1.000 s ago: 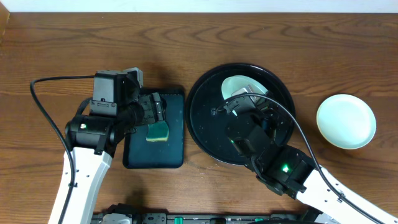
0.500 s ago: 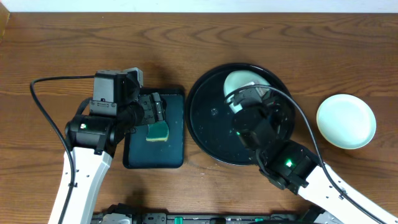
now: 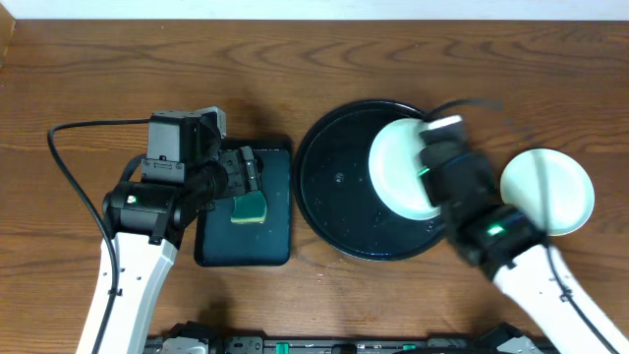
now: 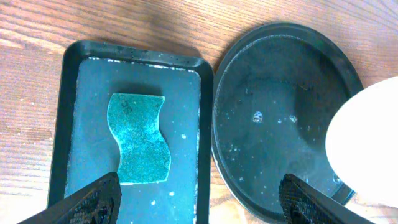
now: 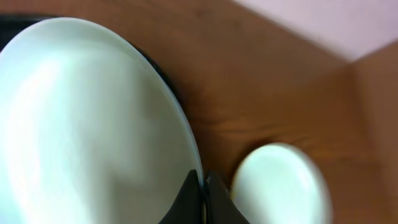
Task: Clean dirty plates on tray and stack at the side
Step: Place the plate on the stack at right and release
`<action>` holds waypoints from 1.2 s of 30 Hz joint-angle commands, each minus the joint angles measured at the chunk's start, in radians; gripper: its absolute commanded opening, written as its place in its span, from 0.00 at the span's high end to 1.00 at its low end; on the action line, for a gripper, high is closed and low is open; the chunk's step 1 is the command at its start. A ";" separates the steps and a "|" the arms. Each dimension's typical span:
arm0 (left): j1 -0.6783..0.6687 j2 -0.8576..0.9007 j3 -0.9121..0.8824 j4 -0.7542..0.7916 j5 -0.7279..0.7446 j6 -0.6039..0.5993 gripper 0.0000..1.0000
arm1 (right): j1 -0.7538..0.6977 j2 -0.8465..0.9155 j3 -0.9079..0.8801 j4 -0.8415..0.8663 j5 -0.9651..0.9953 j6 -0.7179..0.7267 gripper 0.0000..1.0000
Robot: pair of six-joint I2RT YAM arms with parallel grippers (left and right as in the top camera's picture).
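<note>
Pinching the rim of a pale mint-white plate (image 3: pixel 395 167), the right tool (image 5: pixel 202 194) has its fingers drawn narrow on that edge. The plate sits over the right half of the round black tray (image 3: pixel 332 187), its outer edge close to the tray's raised rim on the side facing the worktop's right edge. Whether it touches the tray floor I cannot tell. A second pale plate (image 3: pixel 547 192) lies on the worktop (image 3: pixel 98 59) near the right edge, apart from the tray, with a strip of bare wood between them. The left tool (image 4: pixel 200 200) hangs spread wide above the rectangular black tray (image 4: pixel 180 112), which lies just beside the round tray's left rim. A green sponge (image 4: pixel 138 148) lies flat in it. Bare wood runs along the far edge and down the left side.
</note>
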 commanded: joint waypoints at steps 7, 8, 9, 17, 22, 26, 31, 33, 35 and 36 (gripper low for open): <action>0.004 -0.001 0.024 -0.003 0.012 0.003 0.18 | -0.753 -0.026 0.015 -0.098 -0.735 0.092 0.99; 0.004 -0.001 0.024 -0.003 0.012 0.003 0.18 | -0.826 -0.009 0.015 -0.102 -0.733 0.092 0.99; 0.004 -0.001 0.024 -0.003 0.012 0.003 0.18 | -0.871 0.004 0.015 -0.102 -0.732 0.096 0.99; 0.004 -0.001 0.024 -0.003 0.012 0.003 0.18 | -1.163 0.203 0.015 -0.011 -0.696 0.254 0.99; 0.004 -0.001 0.024 -0.003 0.012 0.003 0.18 | -1.213 0.311 0.015 0.047 -0.678 0.290 0.99; 0.004 -0.001 0.024 -0.003 0.012 0.003 0.18 | -1.217 0.322 0.016 0.017 -0.679 0.316 0.51; 0.004 -0.001 0.024 -0.003 0.012 0.003 0.18 | -1.206 0.182 0.036 -0.025 -0.888 0.293 0.54; 0.004 -0.001 0.024 -0.003 0.012 0.003 0.18 | -1.178 0.094 0.036 -0.035 -1.033 0.259 0.54; 0.004 -0.001 0.024 -0.003 0.012 0.003 0.18 | -1.106 -0.030 0.036 -0.069 -1.149 0.193 0.53; 0.004 -0.001 0.024 -0.003 0.012 0.003 0.18 | -1.035 -0.110 0.036 -0.111 -1.191 0.121 0.53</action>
